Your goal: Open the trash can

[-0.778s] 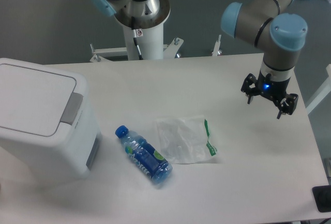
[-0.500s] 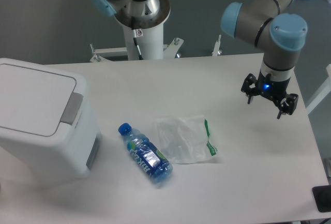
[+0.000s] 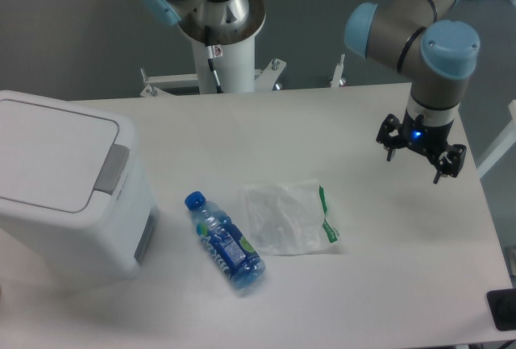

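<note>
We see the large white boxy plastic trash can (image 3: 68,184) with its flat lid down at the left edge of the white table (image 3: 322,123). Our claw (image 3: 420,151) hovers well apart, far right, prongs spread and empty.

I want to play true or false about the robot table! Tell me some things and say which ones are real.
1. The trash can has its lid shut. True.
2. The tool is holding the bottle. False: it hangs over the table's right side, holding nothing, far from the bottle.
3. The bottle lies on its side, its blue cap pointing toward the trash can. True.
4. The plastic bag is inside the trash can. False: it lies flat on the table, right of the bottle.
5. The bottle stands on the lid. False: it lies on the table.
</note>
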Controlling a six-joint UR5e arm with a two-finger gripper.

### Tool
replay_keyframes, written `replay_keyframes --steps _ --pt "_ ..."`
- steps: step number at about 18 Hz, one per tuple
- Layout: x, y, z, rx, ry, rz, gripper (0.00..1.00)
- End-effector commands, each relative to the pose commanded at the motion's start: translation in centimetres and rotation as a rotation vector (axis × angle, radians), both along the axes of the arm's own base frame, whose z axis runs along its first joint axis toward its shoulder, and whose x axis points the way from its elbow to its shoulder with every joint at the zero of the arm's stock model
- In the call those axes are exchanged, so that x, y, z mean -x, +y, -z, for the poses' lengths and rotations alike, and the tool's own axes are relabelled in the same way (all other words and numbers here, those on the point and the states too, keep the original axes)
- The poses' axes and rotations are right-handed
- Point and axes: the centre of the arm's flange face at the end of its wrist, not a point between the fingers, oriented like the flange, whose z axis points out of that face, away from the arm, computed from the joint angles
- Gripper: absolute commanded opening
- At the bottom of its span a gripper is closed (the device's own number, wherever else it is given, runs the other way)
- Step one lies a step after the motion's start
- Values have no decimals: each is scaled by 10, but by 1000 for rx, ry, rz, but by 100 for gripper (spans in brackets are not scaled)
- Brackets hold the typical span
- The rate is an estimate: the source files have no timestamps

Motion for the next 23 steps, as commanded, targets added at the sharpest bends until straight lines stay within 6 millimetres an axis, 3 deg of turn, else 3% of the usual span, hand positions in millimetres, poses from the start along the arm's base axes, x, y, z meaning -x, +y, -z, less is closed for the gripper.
replay_keyframes --steps 4,7,15,21,23 --pt "-13 -2 14 -1 -15 -4 100" --pt "-19 6 5 -31 11 -112 100" --pt "-73 90 -96 -72 -79 -281 100" --pt "-110 133 -149 -154 -248 -366 100" --pt "-130 141 -168 -171 -265 -362 100"
